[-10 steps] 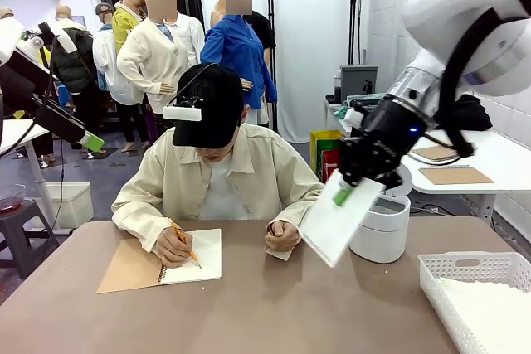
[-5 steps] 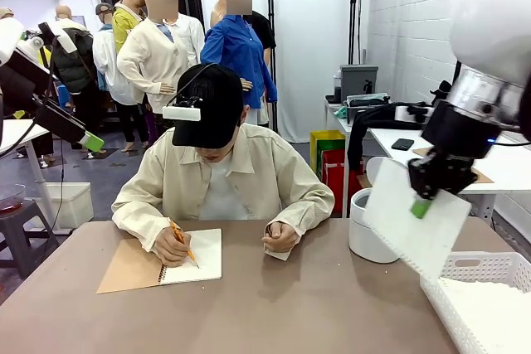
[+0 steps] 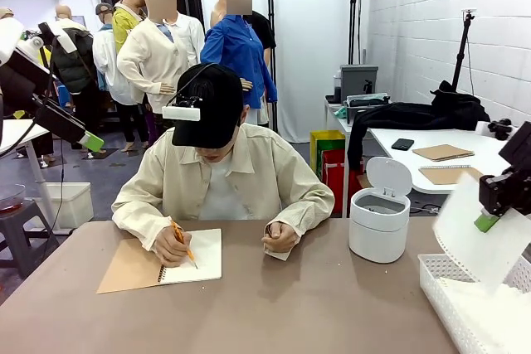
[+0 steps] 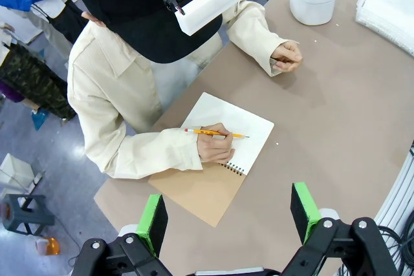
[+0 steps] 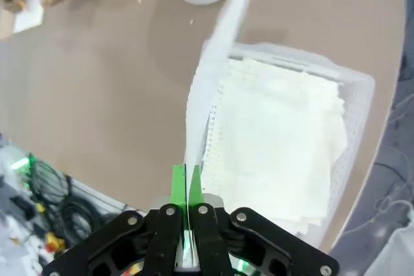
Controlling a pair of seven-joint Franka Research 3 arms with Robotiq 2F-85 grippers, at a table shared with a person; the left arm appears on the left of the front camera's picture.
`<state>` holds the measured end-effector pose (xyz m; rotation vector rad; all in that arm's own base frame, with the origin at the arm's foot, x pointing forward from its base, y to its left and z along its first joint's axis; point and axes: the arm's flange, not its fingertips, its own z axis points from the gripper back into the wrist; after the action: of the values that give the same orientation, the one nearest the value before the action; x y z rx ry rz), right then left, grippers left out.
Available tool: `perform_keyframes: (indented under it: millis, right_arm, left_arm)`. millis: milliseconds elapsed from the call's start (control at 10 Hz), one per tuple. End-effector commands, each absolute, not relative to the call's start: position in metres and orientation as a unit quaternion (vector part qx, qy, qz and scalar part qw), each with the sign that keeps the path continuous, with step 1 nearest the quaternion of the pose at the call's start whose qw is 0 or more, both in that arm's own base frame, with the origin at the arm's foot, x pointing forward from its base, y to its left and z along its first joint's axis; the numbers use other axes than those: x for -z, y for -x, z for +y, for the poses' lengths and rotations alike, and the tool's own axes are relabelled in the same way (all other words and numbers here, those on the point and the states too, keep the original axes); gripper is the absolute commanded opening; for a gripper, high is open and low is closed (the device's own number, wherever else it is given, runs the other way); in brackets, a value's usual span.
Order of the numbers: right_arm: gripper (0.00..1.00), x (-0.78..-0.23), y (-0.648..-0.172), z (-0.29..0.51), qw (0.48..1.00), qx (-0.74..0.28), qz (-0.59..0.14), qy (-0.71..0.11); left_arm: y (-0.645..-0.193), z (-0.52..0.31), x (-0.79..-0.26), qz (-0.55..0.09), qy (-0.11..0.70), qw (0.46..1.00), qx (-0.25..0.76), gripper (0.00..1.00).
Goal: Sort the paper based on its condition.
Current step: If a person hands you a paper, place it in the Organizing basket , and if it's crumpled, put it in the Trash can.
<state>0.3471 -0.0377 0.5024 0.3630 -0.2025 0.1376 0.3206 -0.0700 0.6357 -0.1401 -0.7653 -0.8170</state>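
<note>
No writing, label, brand or number can be read anywhere. The paper (image 3: 477, 246) pinched between the right fingers (image 3: 486, 221) looks plain white. Any marks on the open notebook (image 3: 197, 253) page are too small to read.

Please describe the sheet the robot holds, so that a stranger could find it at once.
Look at the table's right end, where the white slotted basket stands. Above it the right gripper pinches one sheet; unlike the sheets stacked inside, it hangs in the air.
</note>
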Motion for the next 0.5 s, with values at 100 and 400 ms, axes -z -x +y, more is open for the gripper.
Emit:
perform_keyframes:
  millis: [100,400]
  right_arm:
    - [0.0,-0.504,-0.3476,-0.0269,0.975,-0.106,-0.101,-0.166]
    - [0.0,-0.5043,-0.3473,-0.0294,0.976,-0.088,-0.101,-0.174]
  left_arm:
    - [-0.3206,-0.0693,-0.6362,-0.363,0.064,0.844,0.389,1.0]
    - [-0.3206,-0.0693,-0.6362,-0.363,0.064,0.844,0.389,1.0]
